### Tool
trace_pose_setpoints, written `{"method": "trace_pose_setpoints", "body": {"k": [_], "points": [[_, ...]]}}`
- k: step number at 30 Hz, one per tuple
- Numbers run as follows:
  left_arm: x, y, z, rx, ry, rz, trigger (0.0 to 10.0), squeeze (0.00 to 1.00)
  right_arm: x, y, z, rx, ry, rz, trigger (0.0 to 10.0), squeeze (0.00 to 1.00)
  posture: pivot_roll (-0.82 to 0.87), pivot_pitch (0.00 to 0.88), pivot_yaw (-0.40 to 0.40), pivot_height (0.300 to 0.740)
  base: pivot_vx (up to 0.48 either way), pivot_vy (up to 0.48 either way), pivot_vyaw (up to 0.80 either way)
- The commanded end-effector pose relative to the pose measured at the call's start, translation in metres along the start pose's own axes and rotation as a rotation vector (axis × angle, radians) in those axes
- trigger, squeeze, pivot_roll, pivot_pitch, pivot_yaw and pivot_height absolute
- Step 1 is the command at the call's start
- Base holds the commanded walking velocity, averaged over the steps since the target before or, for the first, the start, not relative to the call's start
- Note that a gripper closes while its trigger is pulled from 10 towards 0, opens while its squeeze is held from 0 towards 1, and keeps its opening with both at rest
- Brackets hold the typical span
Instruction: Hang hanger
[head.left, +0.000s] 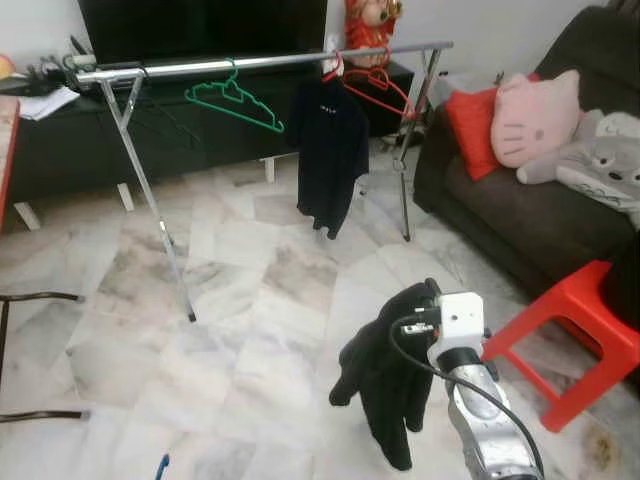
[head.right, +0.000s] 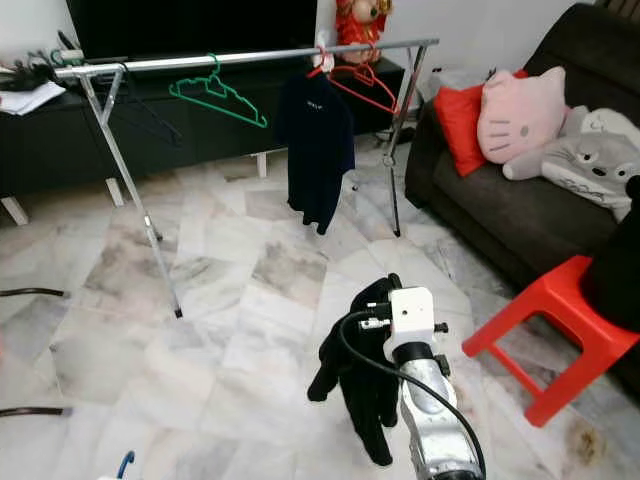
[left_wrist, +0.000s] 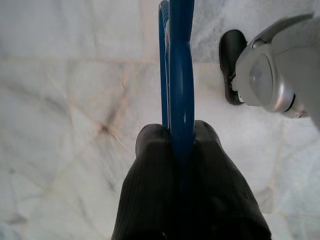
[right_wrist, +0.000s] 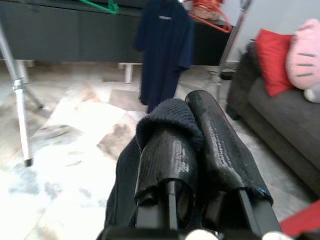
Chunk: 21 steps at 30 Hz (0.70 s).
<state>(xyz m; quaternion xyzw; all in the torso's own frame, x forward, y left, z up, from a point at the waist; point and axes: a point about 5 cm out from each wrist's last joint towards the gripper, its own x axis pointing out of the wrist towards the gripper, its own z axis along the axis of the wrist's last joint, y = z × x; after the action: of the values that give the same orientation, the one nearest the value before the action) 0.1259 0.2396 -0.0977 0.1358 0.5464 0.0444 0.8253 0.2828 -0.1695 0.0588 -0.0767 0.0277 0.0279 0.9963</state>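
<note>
A silver clothes rail (head.left: 260, 62) stands across the room, bearing a green hanger (head.left: 232, 100), a red hanger (head.left: 378, 84) and a dark shirt (head.left: 328, 150) on a hanger. My right gripper (head.left: 428, 295) is low in front, shut on a black garment (head.left: 385, 385) that dangles from it above the floor; in the right wrist view the cloth (right_wrist: 167, 117) is pinched between the black fingers (right_wrist: 220, 145). My left gripper (left_wrist: 181, 145) is shut on a blue hanger (left_wrist: 177, 65), whose tip (head.left: 161, 466) peeks in at the lower edge of the left eye view.
A dark sofa (head.left: 520, 210) with a red cushion (head.left: 470, 118) and plush toys stands at the right. A red plastic stool (head.left: 580, 330) is close to my right arm. A black TV cabinet (head.left: 90, 140) runs behind the rail. Marble floor lies between me and the rail.
</note>
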Motion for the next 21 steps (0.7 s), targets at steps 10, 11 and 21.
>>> {"method": "trace_pose_setpoints", "body": {"k": [10, 11, 21], "points": [[0.000, 0.007, 0.000, 0.020, -0.016, 0.033, 10.0, 0.00, 0.007, 0.005, 0.011, -0.008, -0.023, 0.039, 10.0, 0.00, 0.01, 0.000, -0.088, 0.740, 0.000, 0.000, 0.80], [0.000, 0.008, 0.002, 0.019, -0.023, 0.038, 10.0, 0.00, 0.007, 0.005, 0.011, -0.009, -0.020, 0.043, 10.0, 0.00, 0.01, 0.000, -0.089, 0.740, 0.000, 0.000, 0.80], [-0.001, 0.031, 0.029, 0.033, -0.179, 0.105, 10.0, 0.00, 0.012, 0.013, 0.010, -0.019, 0.046, 0.112, 10.0, 0.00, 0.01, 0.000, -0.092, 0.740, 0.000, 0.000, 0.55]]}}
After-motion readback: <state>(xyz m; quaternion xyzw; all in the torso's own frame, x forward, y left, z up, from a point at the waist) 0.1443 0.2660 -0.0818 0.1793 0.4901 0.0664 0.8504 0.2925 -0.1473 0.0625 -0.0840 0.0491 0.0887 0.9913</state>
